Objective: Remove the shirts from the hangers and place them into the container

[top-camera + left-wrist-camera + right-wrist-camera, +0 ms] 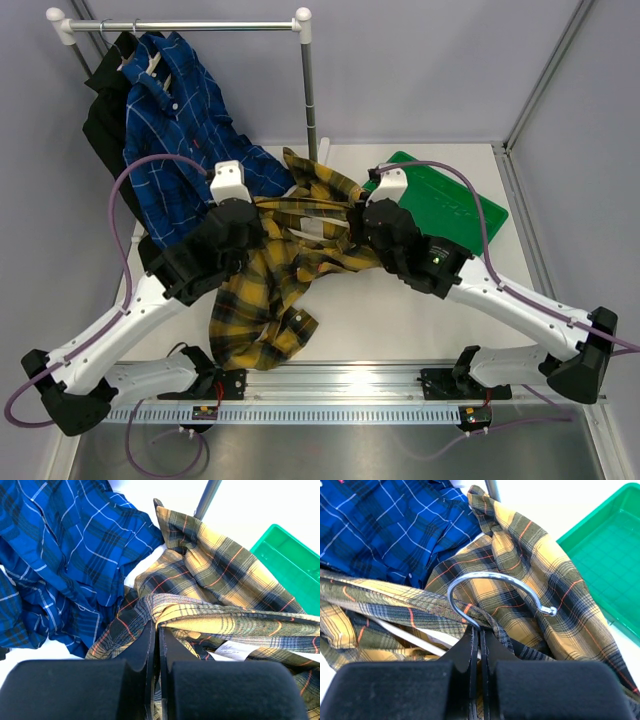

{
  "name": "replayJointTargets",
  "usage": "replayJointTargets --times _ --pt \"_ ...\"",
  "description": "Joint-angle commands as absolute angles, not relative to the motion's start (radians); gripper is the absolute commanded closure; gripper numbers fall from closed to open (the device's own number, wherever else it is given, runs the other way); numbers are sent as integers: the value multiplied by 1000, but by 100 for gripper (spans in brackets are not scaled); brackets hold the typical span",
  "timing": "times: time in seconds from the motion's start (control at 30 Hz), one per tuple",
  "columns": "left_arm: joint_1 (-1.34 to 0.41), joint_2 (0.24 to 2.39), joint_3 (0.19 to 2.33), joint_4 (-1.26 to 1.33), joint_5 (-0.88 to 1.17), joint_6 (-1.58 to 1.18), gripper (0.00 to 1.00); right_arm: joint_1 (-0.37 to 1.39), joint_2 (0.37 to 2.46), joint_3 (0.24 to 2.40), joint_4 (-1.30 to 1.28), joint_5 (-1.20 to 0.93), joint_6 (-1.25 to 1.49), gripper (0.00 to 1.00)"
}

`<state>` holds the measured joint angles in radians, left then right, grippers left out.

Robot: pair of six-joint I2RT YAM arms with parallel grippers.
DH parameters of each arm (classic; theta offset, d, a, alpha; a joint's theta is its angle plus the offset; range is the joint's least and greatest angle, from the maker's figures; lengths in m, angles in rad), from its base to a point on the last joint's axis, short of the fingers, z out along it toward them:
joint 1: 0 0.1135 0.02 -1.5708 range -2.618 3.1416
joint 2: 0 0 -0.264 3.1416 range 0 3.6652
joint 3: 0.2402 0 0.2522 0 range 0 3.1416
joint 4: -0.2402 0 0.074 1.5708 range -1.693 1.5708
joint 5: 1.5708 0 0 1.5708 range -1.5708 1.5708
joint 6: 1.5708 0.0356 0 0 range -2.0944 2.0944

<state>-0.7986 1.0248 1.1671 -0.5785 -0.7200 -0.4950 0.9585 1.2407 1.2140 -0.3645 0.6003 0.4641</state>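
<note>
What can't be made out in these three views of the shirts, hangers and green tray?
Top view: black shirt mostly behind the blue shirt.
Right wrist view: hanger shows only its hook and a white sliver; plaid shirt covers the rest.
Left wrist view: whether the left gripper pinches plaid fabric; a fold hides its tips.
Both wrist views: green tray cut off by the right edge.

Bright, even light (wrist backgrounds perhaps overexposed)

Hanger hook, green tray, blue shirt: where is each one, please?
hook [490, 574], right wrist view, top of its metal curve.
tray [612, 555], right wrist view, bare floor.
blue shirt [65, 545], left wrist view, middle of the fabric.
</note>
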Motion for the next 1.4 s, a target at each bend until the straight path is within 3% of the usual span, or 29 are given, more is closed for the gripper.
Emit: replayJointTargets --times 0.0,0.33,0.73,1.13,1.2,1.37 --pt "-729 974 1169 -568 -911 -405 100 937 1152 1169 -437 726 342 100" --pt "-634 986 1160 -552 -859 -390 100 937 1048 1094 -381 611 250 100" --pt "-624 1011 1158 -532 -792 -362 100 937 904 1014 -239 330 140 100" --pt "-624 871 1109 -354 -260 -282 100 937 988 1054 -196 219 94 100" --pt "-624 864 1109 -351 -261 -269 100 937 1000 1072 -201 198 87 100" --pt "-624 903 1126 -438 -492 -241 100 937 971 1062 -189 175 103 100"
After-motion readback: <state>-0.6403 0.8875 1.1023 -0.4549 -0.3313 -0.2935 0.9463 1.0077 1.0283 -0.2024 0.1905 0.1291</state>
